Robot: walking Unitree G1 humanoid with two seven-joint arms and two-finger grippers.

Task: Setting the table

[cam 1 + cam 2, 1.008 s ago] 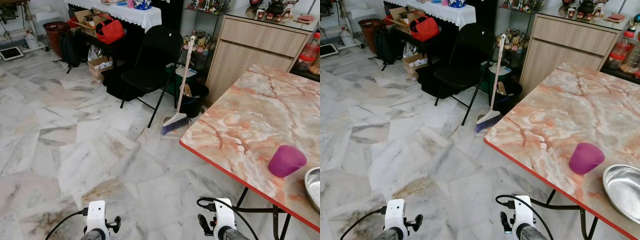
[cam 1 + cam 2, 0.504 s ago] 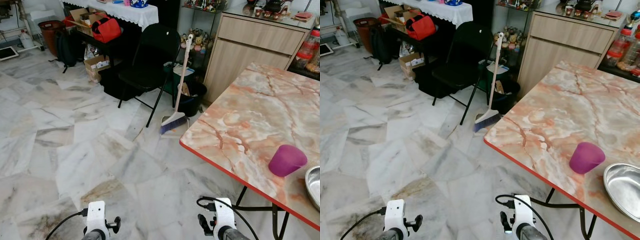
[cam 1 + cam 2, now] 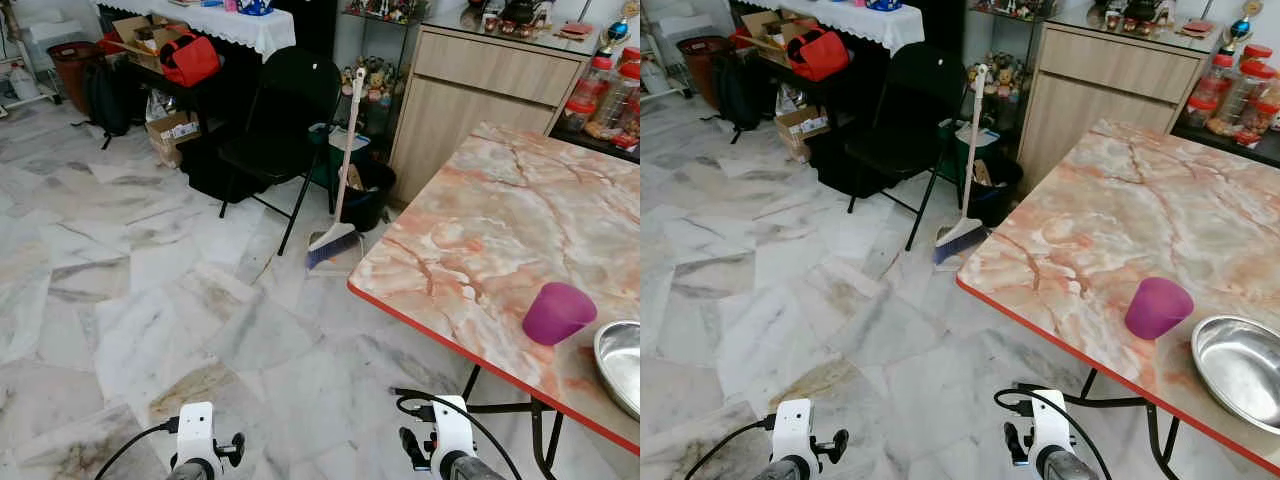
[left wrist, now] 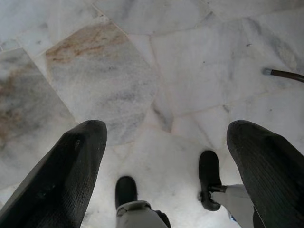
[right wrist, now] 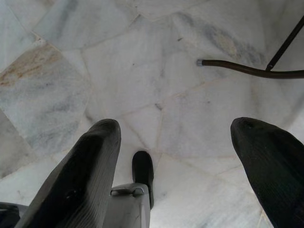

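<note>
Cup: a purple cup [image 3: 1158, 307] stands mouth-up on the marbled table [image 3: 1110, 215], near the red-trimmed edge closest to the robot.
Cup handling: likely light, stiff plastic (a judgement from its look); smooth tapered wall, so a grip across the middle of the side should hold better than one at the wide top.
Bowl: a steel bowl [image 3: 1240, 367] sits just beside the cup, at the table's near edge; it looks empty and shiny inside.
Bowl handling: probably rigid, slippery and thin-rimmed; take it by pinching the rim, not the curved wall.
Left gripper [image 4: 164, 142]: hanging low over the marble floor [image 3: 150, 300], jaws spread wide, nothing between them.
Right gripper [image 5: 175, 137]: also low over the floor by the table's dark leg, jaws wide and empty.
Surroundings: a broom [image 3: 338, 190] leans by a black folding chair [image 3: 275, 130]; a wooden cabinet [image 3: 480, 95] stands behind.
</note>
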